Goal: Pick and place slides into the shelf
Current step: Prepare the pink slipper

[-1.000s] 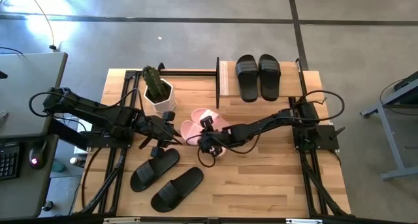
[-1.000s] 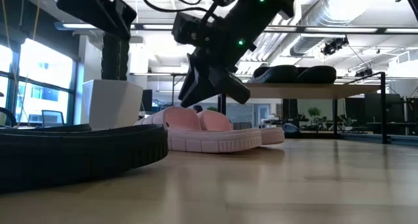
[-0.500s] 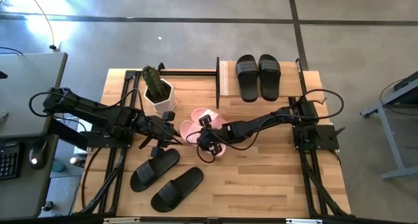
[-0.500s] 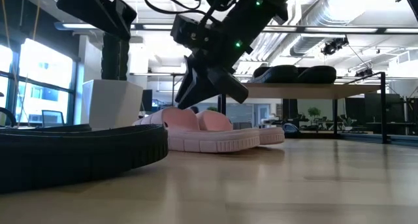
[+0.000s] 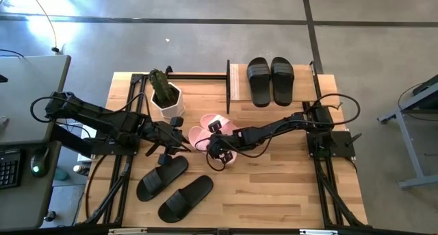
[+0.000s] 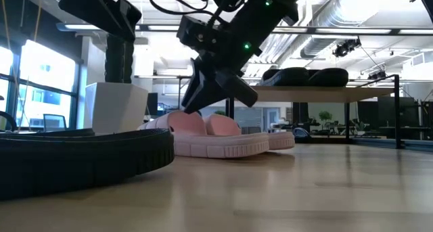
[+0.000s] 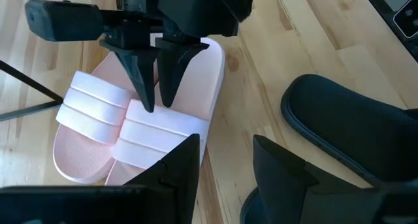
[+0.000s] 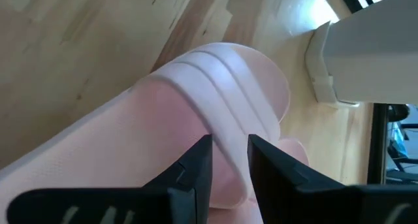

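The right tool (image 5: 214, 144) has slid closer over the pink slides (image 5: 207, 129), fingers nearly together around a strap. Two black slides (image 5: 270, 79) sit on the shelf (image 5: 236, 84) at 12 o'clock; four remain on the bench (image 5: 287, 187).

Pink slides (image 5: 207, 129) mid-table; black pair (image 5: 270, 81) on shelf (image 5: 236, 82).

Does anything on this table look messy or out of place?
Only one black pair sits neatly on the shelf. Two black slides lie askew near the front, and the pink pair lies under the right gripper.
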`<state>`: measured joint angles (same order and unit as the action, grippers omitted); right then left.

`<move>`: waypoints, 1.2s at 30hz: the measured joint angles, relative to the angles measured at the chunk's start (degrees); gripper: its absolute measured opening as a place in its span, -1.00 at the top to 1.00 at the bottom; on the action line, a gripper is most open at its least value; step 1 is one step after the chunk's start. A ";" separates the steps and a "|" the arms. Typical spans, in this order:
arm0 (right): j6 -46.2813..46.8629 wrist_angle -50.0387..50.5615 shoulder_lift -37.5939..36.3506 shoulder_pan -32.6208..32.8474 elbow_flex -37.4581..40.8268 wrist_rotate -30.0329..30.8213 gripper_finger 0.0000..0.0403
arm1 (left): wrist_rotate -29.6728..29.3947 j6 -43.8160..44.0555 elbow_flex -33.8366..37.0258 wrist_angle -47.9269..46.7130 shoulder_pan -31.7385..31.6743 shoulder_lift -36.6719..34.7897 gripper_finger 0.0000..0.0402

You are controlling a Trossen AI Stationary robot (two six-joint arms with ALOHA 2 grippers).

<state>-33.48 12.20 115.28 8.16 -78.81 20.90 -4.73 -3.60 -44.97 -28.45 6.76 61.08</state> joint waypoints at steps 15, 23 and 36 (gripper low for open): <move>-0.02 -1.99 1.66 -0.69 -0.02 -1.13 0.57 | 0.00 0.04 0.00 0.07 0.00 0.00 0.36; 2.55 -4.35 2.52 -0.10 0.00 1.08 0.84 | -0.05 0.45 0.02 0.07 0.00 -0.01 0.36; 10.80 7.40 2.27 2.40 -6.32 4.14 0.99 | -0.46 0.50 0.02 -0.07 0.00 -0.02 0.36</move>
<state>-22.68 19.61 117.56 10.56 -85.13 25.04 -5.19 -3.09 -44.95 -28.51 6.76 61.06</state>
